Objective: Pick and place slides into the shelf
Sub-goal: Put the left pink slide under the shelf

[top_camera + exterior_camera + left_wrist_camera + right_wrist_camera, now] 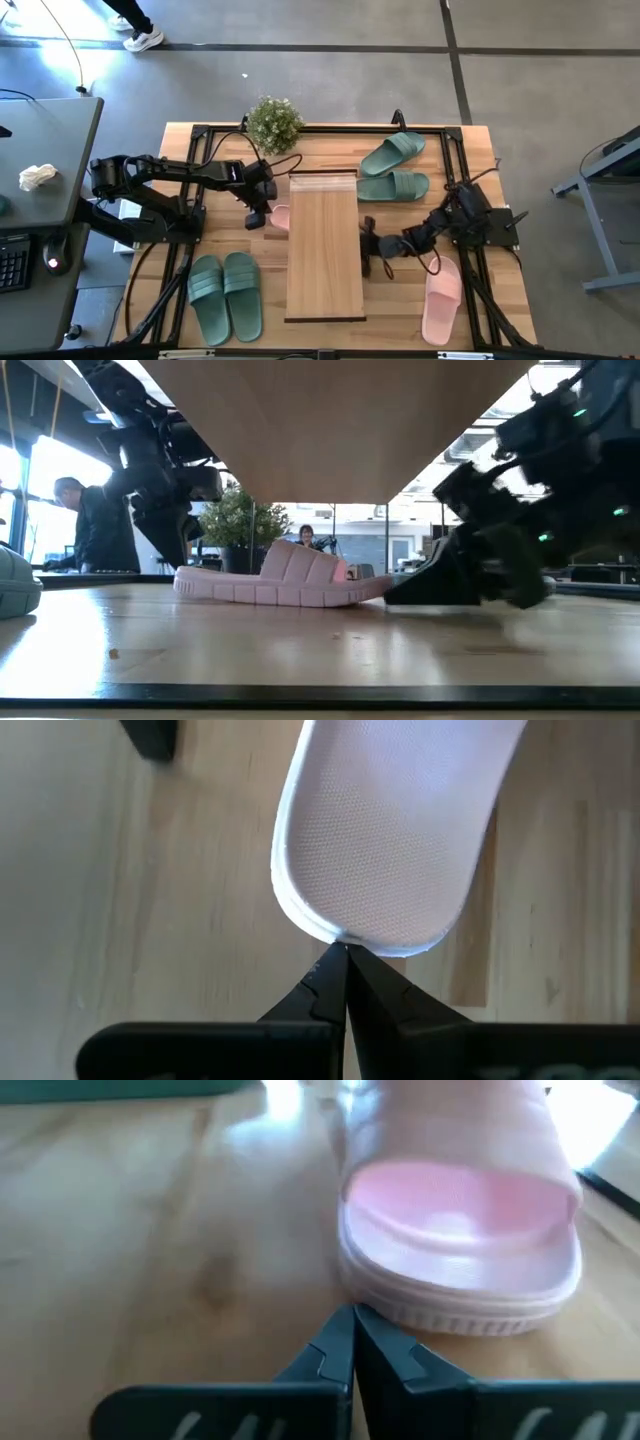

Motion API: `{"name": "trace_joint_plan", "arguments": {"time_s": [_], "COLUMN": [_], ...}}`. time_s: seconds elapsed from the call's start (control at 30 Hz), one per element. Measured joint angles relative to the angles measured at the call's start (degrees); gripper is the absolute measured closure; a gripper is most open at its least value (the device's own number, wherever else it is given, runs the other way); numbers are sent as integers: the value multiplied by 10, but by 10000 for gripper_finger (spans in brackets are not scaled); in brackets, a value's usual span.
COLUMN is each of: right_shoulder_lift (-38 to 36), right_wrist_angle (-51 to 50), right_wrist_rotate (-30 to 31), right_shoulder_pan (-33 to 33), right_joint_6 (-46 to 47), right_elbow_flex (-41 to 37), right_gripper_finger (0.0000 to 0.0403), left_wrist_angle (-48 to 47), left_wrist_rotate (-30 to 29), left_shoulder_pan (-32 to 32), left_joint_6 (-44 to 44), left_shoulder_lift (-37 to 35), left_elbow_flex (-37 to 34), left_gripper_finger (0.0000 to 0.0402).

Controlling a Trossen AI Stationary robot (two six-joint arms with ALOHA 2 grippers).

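Pink slide (285, 582) lies on tabletop (400, 300) under shelf (324, 245), one end poking out at shelf's left edge. Left claw (345, 982) closed, tips at its rim; right claw (354, 1342) closed, at its other end; neither grips it. Rubber likely light, flexible, grippy; strap or side rim best hold. Shelf overhead crowds access; green slides (225, 296) nearby, plant (273, 122) behind.

A potted plant (273, 122) stands at the table's (180, 150) far edge.
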Motion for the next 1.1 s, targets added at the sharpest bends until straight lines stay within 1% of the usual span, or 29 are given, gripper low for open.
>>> {"name": "trace_joint_plan", "arguments": {"time_s": [0.13, 0.2, 0.3, 0.37, 0.47, 0.6, 0.73, 0.83, 0.97, 1.1], "right_shoulder_lift": [15, 16, 16, 16, 16, 14, 14, 11, 8, 8], "right_wrist_angle": [51, 53, 51, 43, 2, -27, -22, -25, -12, 20], "right_wrist_rotate": [-17, -15, 12, 42, 86, 114, 128, 124, 114, 75], "right_shoulder_pan": [-13, -13, -14, -14, -14, -10, -8, -9, 6, 28], "right_joint_6": [-2, -9, -3, 21, 62, 108, 109, 108, 104, 83], "right_elbow_flex": [0, 1, 0, 0, 0, 1, 0, -1, -15, -24], "right_gripper_finger": [403, 403, 403, 403, 403, 403, 403, 403, 403, 403], "left_wrist_angle": [3, 2, 3, 3, 5, 24, 55, 63, 51, 28], "left_wrist_rotate": [10, 15, 27, 30, 30, 30, 36, 42, 32, -9], "left_shoulder_pan": [0, 0, 0, 0, 0, 0, 0, 0, 0, 0], "left_joint_6": [-5, -5, -5, -8, -10, -10, -11, -18, -19, -15], "left_shoulder_lift": [0, 0, 0, 0, 0, 0, 0, 0, 0, 0], "left_elbow_flex": [0, 0, 0, 0, 0, 0, 1, 1, 1, 1], "left_gripper_finger": [402, 402, 402, 402, 402, 402, 402, 402, 402, 402]}}
